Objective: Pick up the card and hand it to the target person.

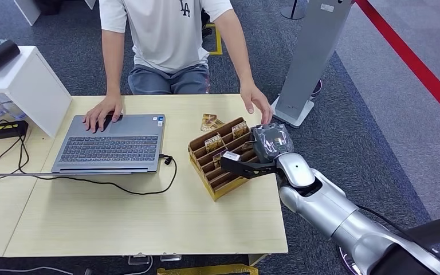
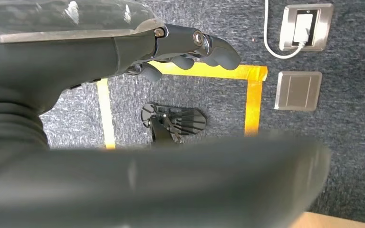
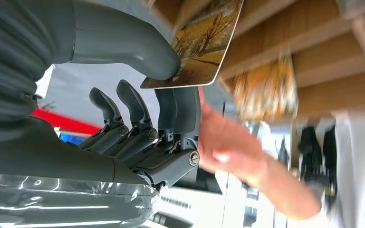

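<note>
Two robot hands: right one works over the rack, left one hangs over the floor.
Right robot hand [image 1: 242,163]: centre-right of the head frame, above the rack's near slots, arm coming in from the lower right.
Right grasp: thumb [image 3: 138,52] and fingers [image 3: 178,111] pinch a card [image 3: 202,42] at its lower edge in the wrist frame; remaining fingers curled below it.
Card: gold-brown print of trees, upper centre of the wrist frame, just in front of the rack's wooden slats; in the head frame only a small pale bit shows at the fingertips [image 1: 232,156].
Rack [image 1: 220,172]: tiered wooden card holder on the desk, right of centre, more cards [image 1: 240,129] standing in its far slots; two loose cards [image 1: 211,122] lie on the desk just behind it.
Left robot hand [image 2: 190,50]: upper part of its wrist frame, fingers held out nearly straight, nothing in them, carpet and yellow tape [image 2: 254,99] beyond.
Person [image 1: 166,40]: seated at the far side of the desk, top centre; one hand [image 1: 103,113] on the laptop, other hand [image 1: 256,103] hovering near the rack's far right corner, close to the robot hand, not touching the card.
Laptop [image 1: 112,143]: open, left of centre, cable [image 1: 169,172] running from its right side.
Desk [image 1: 120,223]: light wood.
</note>
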Robot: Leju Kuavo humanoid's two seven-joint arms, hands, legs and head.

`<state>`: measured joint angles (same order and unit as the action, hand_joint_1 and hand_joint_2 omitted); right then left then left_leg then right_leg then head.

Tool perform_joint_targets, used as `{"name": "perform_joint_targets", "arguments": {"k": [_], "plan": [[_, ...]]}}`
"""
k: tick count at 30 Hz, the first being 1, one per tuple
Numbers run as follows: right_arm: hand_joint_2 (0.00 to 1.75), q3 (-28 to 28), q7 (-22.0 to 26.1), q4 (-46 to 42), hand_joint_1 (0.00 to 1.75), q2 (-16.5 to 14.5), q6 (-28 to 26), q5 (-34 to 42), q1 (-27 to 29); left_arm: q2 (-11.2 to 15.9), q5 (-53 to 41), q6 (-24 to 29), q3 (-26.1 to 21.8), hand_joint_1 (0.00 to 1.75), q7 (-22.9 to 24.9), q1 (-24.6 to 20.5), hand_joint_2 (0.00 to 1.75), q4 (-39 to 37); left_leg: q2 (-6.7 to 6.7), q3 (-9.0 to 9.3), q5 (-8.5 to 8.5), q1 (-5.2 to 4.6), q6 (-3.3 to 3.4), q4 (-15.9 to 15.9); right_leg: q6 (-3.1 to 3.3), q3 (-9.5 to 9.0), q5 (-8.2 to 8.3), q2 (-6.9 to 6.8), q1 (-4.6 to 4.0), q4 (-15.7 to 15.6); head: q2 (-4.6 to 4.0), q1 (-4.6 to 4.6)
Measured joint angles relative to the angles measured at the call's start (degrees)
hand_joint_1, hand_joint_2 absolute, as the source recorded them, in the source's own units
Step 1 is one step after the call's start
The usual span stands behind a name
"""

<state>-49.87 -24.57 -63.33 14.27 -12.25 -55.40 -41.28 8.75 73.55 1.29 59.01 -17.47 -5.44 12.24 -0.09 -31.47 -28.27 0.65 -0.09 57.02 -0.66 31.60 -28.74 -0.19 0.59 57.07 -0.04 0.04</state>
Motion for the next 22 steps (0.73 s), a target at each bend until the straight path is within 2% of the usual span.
{"name": "perform_joint_targets", "arguments": {"k": [7,14,17,18,21,22], "plan": [[1.75,3.87,-1.18,-14.83,1.5,2.55,-6.69,-7.57,1.31,0.03,0.19,0.09,0.0,0.0,0.75,0.16,0.0,0.0,0.0,-0.02,-0.01,0.0,0.0,0.01,0.0,0.03,-0.01,-0.01,0.0,-0.01,0.0,-0.04],[1.75,7.92,1.33,-25.99,1.5,2.93,-11.65,-14.27,6.46,0.01,0.27,-0.48,0.0,0.0,1.21,0.16,0.0,0.0,0.0,-0.04,-0.02,0.0,0.01,0.01,0.0,0.02,-0.02,-0.01,0.0,-0.01,0.0,-0.03],[1.75,8.92,2.46,-27.74,0.7,2.86,-12.05,-14.78,8.11,0.01,0.67,-2.54,0.0,0.0,1.4,0.16,0.0,0.0,-0.01,-0.04,-0.02,0.0,0.01,0.01,-0.01,0.01,-0.02,-0.01,0.0,-0.01,0.0,-0.03],[1.75,9.13,2.73,-27.96,0.34,2.83,-12.12,-14.86,8.61,0.01,0.72,-3.4,0.0,0.0,1.41,0.16,0.0,0.0,-0.01,-0.04,-0.02,0.0,0.01,0.01,-0.01,0.0,-0.02,-0.01,0.0,-0.01,0.0,-0.03],[1.75,9.66,3.06,-28.2,0.01,2.78,-12.15,-14.8,10.01,0.01,0.51,-4.82,0.01,0.0,1.52,0.14,0.0,0.0,-0.01,-0.05,-0.02,0.0,0.01,0.01,-0.01,0.0,-0.01,-0.01,0.0,-0.01,0.0,-0.01],[1.75,9.77,3.07,-28.2,0.0,2.77,-12.15,-14.77,10.23,0.01,0.46,-4.9,0.01,0.0,1.56,0.13,0.0,0.0,-0.01,-0.05,-0.02,0.0,0.01,0.01,-0.01,0.01,-0.01,-0.01,0.0,-0.01,0.0,0.0]]}}
